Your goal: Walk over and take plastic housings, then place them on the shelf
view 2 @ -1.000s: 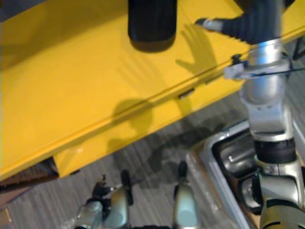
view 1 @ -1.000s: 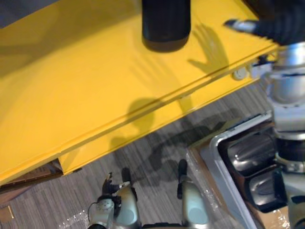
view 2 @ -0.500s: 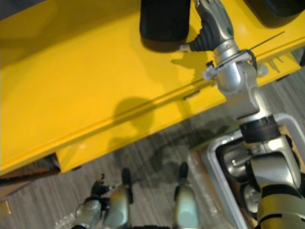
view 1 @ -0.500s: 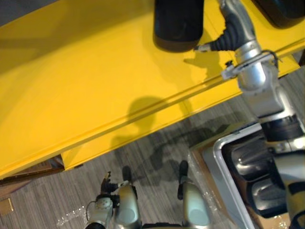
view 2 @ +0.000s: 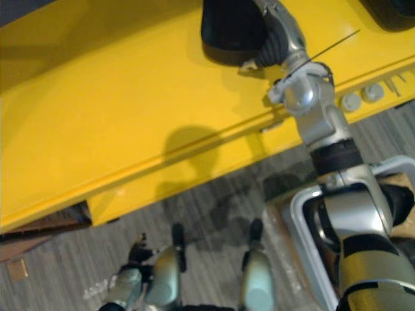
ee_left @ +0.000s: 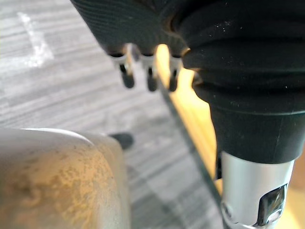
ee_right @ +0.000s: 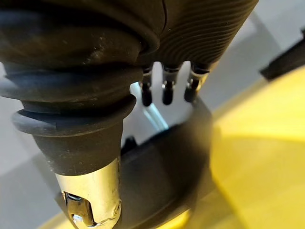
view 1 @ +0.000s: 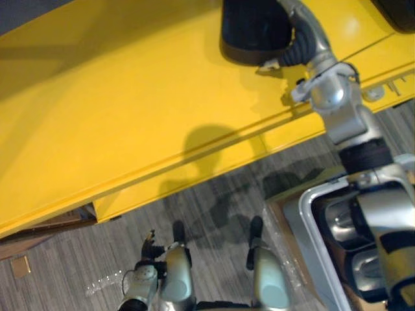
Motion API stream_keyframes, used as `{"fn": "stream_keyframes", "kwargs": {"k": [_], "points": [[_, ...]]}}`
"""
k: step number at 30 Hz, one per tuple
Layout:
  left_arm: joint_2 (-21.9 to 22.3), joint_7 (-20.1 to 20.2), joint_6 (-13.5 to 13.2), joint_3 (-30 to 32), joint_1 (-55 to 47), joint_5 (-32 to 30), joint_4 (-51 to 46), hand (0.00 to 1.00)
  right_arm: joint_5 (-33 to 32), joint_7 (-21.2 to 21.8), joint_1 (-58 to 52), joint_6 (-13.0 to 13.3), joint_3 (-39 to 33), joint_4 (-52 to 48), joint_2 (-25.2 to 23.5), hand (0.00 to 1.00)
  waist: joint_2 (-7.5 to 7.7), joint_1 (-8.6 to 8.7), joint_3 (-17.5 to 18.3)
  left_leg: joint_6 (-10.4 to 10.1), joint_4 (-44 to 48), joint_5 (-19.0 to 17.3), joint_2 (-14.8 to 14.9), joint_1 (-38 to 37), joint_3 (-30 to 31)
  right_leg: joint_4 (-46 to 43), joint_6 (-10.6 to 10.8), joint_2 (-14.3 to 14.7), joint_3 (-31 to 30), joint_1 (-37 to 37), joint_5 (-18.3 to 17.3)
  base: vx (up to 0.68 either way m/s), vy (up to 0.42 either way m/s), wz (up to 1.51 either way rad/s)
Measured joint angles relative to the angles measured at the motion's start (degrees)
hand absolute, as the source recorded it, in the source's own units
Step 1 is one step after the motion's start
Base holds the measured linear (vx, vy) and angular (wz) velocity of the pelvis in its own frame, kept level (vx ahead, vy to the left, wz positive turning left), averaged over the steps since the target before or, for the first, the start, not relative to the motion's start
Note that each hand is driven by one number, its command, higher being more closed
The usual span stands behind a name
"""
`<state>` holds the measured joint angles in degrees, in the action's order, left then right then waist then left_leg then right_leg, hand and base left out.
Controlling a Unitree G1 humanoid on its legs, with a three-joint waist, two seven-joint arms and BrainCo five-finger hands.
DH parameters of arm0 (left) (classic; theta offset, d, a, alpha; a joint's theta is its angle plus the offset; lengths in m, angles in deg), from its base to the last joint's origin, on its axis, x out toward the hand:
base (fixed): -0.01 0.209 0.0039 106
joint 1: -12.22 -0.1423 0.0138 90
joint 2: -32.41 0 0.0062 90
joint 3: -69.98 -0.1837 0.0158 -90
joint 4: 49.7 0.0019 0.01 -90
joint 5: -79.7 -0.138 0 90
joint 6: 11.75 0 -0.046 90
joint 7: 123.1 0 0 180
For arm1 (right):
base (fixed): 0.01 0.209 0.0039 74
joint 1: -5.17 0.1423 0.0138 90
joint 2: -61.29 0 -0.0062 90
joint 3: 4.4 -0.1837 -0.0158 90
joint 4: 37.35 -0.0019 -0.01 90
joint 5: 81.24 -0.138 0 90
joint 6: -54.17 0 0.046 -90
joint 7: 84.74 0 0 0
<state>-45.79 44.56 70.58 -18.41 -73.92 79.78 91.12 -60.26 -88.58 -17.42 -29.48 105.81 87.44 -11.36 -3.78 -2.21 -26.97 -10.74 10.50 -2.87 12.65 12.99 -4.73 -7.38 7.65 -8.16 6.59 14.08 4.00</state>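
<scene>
A black plastic housing (view 1: pixel 249 29) stands on the yellow shelf (view 1: pixel 130 116) at the far edge. My right hand (view 1: pixel 301 26) reaches across the shelf and lies against the housing's right side. In the right wrist view its fingers (ee_right: pixel 165 88) stretch straight over the housing's rounded top (ee_right: pixel 162 176), not curled round it. My left hand (view 1: pixel 150 247) hangs low by my side over the floor, its fingers (ee_left: pixel 150 76) relaxed and holding nothing.
A grey tray (view 1: pixel 308 214) with dark glossy housings (view 1: pixel 343 223) sits on a pallet at the lower right. Another black housing (view 1: pixel 399 6) stands on the shelf's far right corner. Grey striped floor runs along the shelf's front edge. Brown board (view 1: pixel 45 227) lies under the shelf at left.
My right hand has swung left from the shelf's right end to the black housing's side. The whole picture has also shifted a little.
</scene>
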Motion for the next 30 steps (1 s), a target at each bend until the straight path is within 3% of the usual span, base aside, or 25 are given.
{"fn": "stream_keyframes", "kwargs": {"k": [5, 6, 19, 30], "points": [[0.0, 0.1, 0.0, 0.0, 0.0, 0.0, 0.0, 0.0, 0.1, 2.8, 2.3, 0.2, 5.3, 0.7, 0.1, 0.0, -0.01, -0.03, 0.0, 0.0, -0.1, 0.2, 0.0, 0.1, 0.3, 0.0, 0.0, 0.0, 0.3, 0.0, 0.0, 0.0, 0.0, 0.02], [0.0, 0.1, 0.0, 0.0, 0.0, 0.0, 0.0, 0.0, 0.1, 3.0, 2.6, 0.2, 5.9, 0.9, 0.1, 1.0, -0.01, 0.0, 0.0, 0.0, -0.2, 0.3, -0.1, 0.1, 0.4, 0.0, 0.0, -0.1, 0.5, -0.1, 0.0, -0.01, -0.003, 0.07], [0.0, 0.3, 0.0, 0.0, 0.3, 0.0, 1.5, 0.0, 2.9, 6.6, 4.4, 4.6, 16.2, -3.0, 6.2, 1.0, -0.15, 0.08, 0.1, -0.2, -2.3, 1.8, -0.1, -0.6, 0.8, -0.1, -0.1, -0.1, 0.9, -0.1, 0.1, 0.0, -0.001, 0.01], [-0.1, 0.3, -0.1, 0.0, 0.7, 0.0, 2.1, 0.0, 8.1, 7.5, 5.2, 6.5, 21.9, -5.2, 9.8, 1.0, -0.12, -0.07, 0.1, -0.2, -2.6, 1.9, -0.1, -1.0, 0.4, -0.1, -0.1, 0.0, 0.8, -0.2, 0.1, 0.0, 0.0, -0.01]]}}
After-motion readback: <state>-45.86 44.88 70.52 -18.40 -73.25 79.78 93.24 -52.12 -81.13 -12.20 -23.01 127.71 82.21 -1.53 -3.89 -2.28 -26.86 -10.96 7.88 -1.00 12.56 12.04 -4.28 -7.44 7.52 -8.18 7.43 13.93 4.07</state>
